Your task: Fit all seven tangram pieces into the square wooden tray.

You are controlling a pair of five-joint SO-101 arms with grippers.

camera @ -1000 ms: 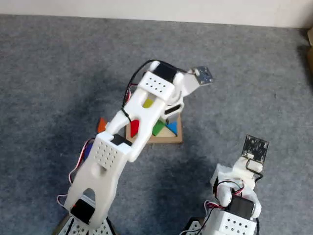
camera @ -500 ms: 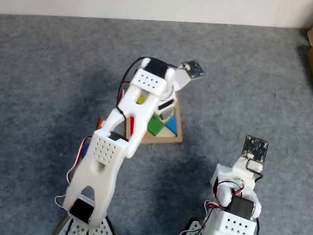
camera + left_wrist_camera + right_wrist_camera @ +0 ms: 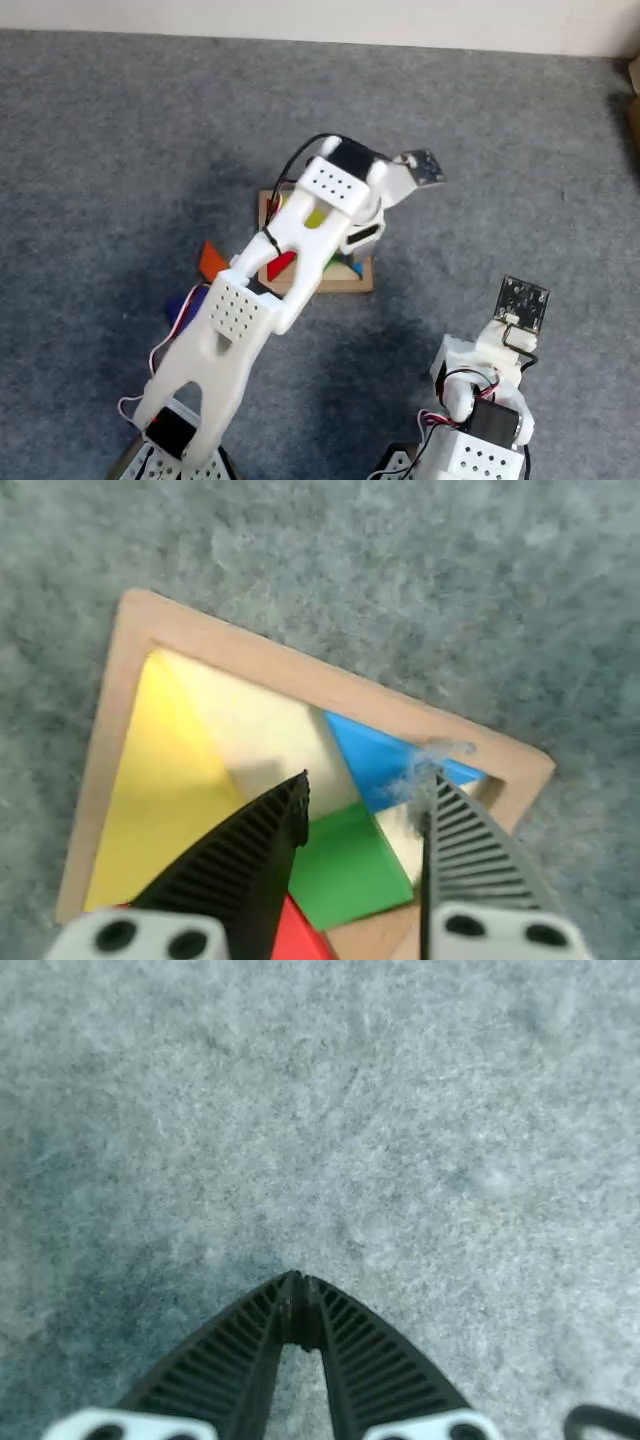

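**A:** Where did the square wooden tray (image 3: 345, 287) lie?

**B:** Near the middle of the table (image 3: 520, 140), under the far end of the left arm (image 3: 240, 320). In the high view that arm ran up to it from seven o'clock.

**A:** And the left gripper (image 3: 368, 788)?

**B:** It hung just above the tray with its jaws half open and nothing between them.

**A:** What sat inside the tray?

**B:** A large yellow triangle (image 3: 160, 800) lay along one side. A blue triangle (image 3: 370, 760) sat against the rim near a corner. A green square (image 3: 345, 870) met the blue one's point, and a red piece (image 3: 300, 938) touched the green, mostly hidden by the gripper. Between yellow and blue there was a pale patch (image 3: 265, 730); I couldn't tell whether it was a piece or the bare floor of the tray.

**A:** Anything outside it?

**B:** An orange triangle (image 3: 212, 260) lay on the table at nine o'clock from the tray, close by. A dark blue piece (image 3: 192, 300) lay at about eight o'clock, partly under the left arm.

**A:** And the other side?

**B:** The right arm (image 3: 480, 400) sat folded at five o'clock from the tray, well apart from it. The right gripper (image 3: 300, 1295) had its jaws pressed together on nothing, over bare table.
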